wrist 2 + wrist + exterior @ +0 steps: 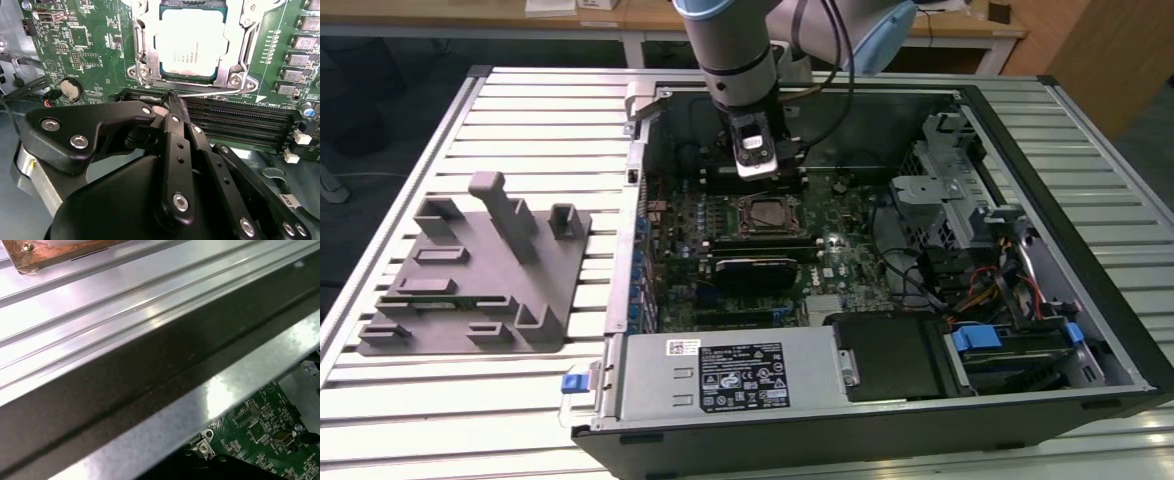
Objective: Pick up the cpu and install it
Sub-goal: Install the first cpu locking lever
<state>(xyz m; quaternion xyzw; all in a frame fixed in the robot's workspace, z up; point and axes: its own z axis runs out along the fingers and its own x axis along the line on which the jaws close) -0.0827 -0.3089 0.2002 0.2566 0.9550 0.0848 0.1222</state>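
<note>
The cpu (192, 42) lies flat in its socket on the green motherboard, its pale silver top framed by the metal retention bracket (240, 55). The exterior view shows the cpu (765, 212) in the middle of the open computer case. My gripper (169, 100) hangs just behind the socket with its black fingers (176, 135) pressed together. Their tips sit at the thin wire socket lever (215, 92), which runs along the socket's edge. In the exterior view the gripper (758, 172) points down, just beyond the socket.
Black memory slots (240, 120) run beside the fingertips, and a coin battery (70, 89) sits nearby. A grey plastic tray (474, 270) with upright blocks stands on the table at the exterior view's left. The power supply (720, 375) and drive cage (961, 200) border the board. The case rim (150, 380) crosses the first wrist view.
</note>
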